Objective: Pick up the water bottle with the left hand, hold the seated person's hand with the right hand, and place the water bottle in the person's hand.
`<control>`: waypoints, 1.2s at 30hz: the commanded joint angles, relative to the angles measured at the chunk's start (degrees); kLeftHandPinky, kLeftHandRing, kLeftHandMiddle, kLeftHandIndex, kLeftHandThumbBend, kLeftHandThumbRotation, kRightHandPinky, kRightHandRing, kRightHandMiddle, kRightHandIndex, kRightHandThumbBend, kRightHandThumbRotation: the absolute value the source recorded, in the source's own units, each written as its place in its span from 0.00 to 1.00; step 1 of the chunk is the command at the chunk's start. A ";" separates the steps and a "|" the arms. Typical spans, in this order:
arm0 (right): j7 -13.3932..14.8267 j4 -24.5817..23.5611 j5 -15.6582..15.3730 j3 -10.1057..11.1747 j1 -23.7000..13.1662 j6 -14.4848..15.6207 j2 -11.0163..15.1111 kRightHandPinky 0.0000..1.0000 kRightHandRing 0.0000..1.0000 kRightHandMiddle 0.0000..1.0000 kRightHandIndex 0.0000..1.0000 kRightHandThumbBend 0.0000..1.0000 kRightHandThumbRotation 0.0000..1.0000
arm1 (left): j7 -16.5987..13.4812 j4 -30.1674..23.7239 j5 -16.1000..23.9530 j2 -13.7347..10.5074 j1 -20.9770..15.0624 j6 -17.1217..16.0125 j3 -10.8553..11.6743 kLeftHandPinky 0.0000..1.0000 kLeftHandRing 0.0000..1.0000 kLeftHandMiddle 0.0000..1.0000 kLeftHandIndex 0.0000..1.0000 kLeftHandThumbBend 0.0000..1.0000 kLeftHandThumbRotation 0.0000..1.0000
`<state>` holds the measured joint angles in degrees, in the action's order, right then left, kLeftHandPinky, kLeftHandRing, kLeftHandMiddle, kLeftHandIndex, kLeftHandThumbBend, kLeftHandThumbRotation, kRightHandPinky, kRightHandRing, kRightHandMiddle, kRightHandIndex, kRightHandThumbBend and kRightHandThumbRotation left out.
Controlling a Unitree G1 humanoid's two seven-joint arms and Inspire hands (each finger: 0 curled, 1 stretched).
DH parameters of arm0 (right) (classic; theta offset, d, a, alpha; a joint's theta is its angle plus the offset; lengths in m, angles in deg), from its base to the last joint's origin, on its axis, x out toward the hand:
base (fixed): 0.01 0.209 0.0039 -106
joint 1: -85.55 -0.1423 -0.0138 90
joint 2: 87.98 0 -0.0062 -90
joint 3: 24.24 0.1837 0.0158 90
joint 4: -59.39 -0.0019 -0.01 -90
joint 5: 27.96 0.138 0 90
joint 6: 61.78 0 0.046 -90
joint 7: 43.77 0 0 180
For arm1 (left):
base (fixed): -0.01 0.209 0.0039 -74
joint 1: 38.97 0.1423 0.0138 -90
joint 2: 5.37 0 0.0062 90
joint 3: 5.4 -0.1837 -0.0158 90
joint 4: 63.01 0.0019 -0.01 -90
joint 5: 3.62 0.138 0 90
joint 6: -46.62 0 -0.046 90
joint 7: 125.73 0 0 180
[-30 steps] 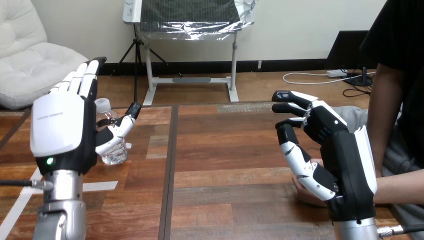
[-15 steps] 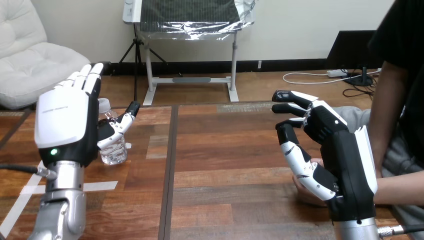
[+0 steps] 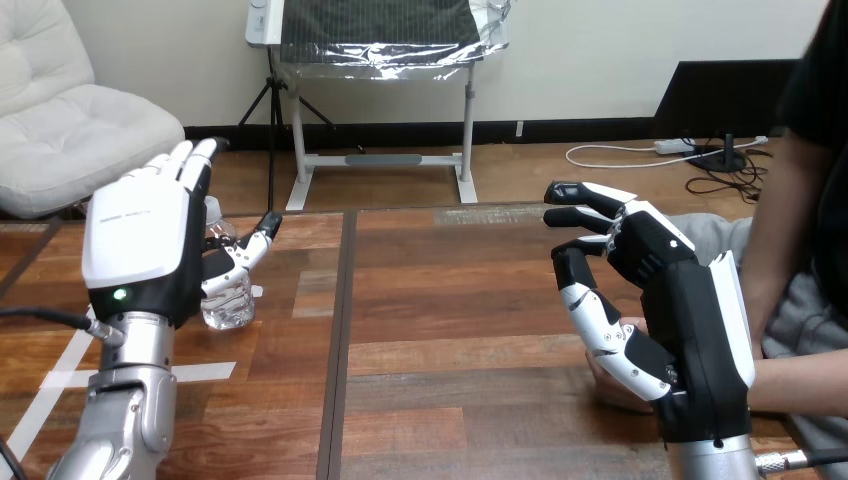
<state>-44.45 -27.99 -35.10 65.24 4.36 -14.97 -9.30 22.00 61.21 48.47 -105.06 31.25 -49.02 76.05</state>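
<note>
Water bottle [image 3: 228, 303] stands on the wooden table [image 3: 450, 300] beside left hand [image 3: 135, 245]

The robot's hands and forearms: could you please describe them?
Both hands are black with black-and-white jointed fingers. The left hand has a broad white back shell with a green light near the wrist; the right hand has a white shell along its edge. The forearms are silver, each with a black cable.

Setting: robot test bench, laboratory type. Indicators:
- White tape marks [image 3: 205, 373] on the wooden table [image 3: 450, 300], lower left.
- Machine left hand [image 3: 135, 240] and right hand [image 3: 690, 320] raised above it.
- A person [image 3: 805, 385] seated at the right edge.
</note>
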 commanded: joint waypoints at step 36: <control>-0.41 -2.15 1.03 0.30 -3.46 -0.47 0.60 0.56 0.72 0.77 0.71 0.31 0.28 | -0.17 15.52 -1.89 -2.21 -14.29 1.13 -7.20 0.85 0.87 0.91 0.89 0.47 0.81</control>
<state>-44.56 -28.00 -34.61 65.55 4.34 -14.98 -9.14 21.76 75.75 47.63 -106.29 22.08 -48.06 69.74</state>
